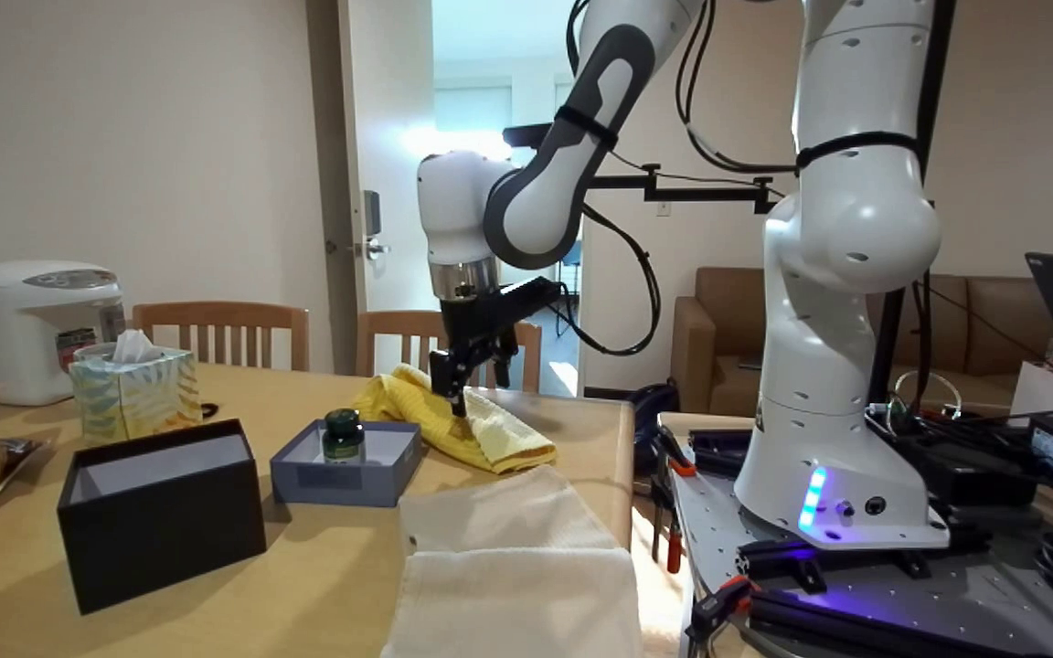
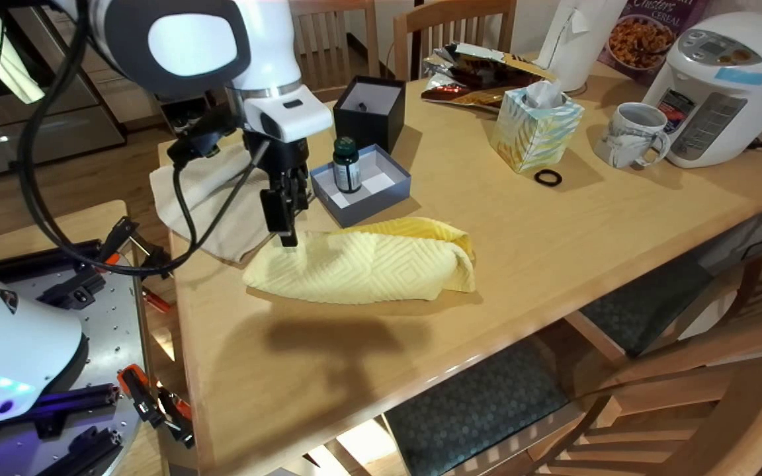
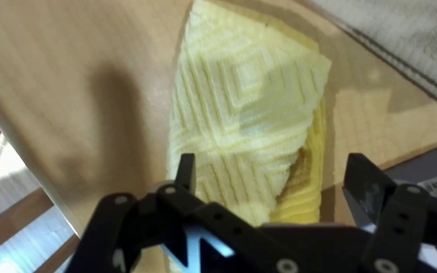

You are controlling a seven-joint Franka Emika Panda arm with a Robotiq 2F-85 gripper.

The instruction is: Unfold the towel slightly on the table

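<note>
Wrist view close above towel [image 3: 237,117], exterior views farther back

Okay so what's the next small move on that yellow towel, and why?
Probably lower the open gripper and pinch the towel by its pale top layer: in the wrist view, that layer's edge shows between the fingers, over a brighter yellow layer.

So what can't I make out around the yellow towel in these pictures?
Yellow towel: lower part hidden behind the gripper in the wrist view.
Pale cloth: cut off by the bottom edge in an exterior view.
Bottle label: print too small to read in both exterior views.
Dark spot inside the black box: too small to identify in an exterior view.
</note>
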